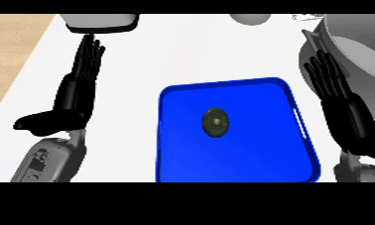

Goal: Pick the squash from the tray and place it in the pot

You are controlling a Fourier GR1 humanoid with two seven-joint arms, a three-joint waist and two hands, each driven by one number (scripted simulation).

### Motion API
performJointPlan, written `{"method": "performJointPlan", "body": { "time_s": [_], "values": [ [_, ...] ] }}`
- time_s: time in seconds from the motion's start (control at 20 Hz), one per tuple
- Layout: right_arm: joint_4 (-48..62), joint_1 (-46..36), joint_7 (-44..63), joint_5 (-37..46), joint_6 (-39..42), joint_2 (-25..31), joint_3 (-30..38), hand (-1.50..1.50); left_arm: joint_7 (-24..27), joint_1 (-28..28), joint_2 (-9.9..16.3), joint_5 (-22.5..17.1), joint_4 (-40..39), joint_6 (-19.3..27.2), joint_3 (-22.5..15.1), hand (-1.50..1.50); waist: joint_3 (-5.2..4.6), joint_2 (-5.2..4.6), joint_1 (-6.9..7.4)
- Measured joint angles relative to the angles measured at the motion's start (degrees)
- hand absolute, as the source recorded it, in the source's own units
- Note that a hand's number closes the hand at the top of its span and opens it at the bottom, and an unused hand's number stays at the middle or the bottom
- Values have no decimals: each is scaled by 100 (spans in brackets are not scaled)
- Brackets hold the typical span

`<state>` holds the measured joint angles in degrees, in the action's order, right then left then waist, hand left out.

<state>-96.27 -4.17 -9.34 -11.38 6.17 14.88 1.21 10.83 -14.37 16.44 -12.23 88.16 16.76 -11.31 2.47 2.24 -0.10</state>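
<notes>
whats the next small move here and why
Probably bring the right hand left and down over the squash. The squash lies untouched in the middle of the blue tray, both hands are open, and the right one sits just beside the tray's right edge, nearer than the left hand.

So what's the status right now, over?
Left hand and right hand open, holding nothing. Small dark green squash sits on blue tray, untouched. Nothing over it.

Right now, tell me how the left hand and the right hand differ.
The left hand lies over the white counter, well clear of the blue tray; the right hand sits just beside the tray's right rim. The left hand's thumb sticks out sideways; the right hand's thumb isn't visible. Both are black, open, fingers pointing up.
</notes>
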Motion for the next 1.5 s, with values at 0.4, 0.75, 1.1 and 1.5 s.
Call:
{"method": "performJointPlan", "body": {
  "time_s": [0.4,0.75,1.1,1.5],
  "values": [
    [192,-915,94,-26,1009,1231,362,-150,-556,-133,270,-181,-22,3,408,0,-248,-207,82],
    [966,-655,-1688,1776,458,1296,-21,-150,-991,-242,353,-441,-102,-149,665,0,-240,-244,70],
    [414,-485,-1622,2762,504,1622,-446,-150,-960,-189,242,-396,-264,-227,770,0,-249,-221,-1],
    [-535,-755,182,3760,1170,1738,-1361,-150,-1146,-173,260,-396,-115,-302,857,0,-253,-211,19]
  ]
}}
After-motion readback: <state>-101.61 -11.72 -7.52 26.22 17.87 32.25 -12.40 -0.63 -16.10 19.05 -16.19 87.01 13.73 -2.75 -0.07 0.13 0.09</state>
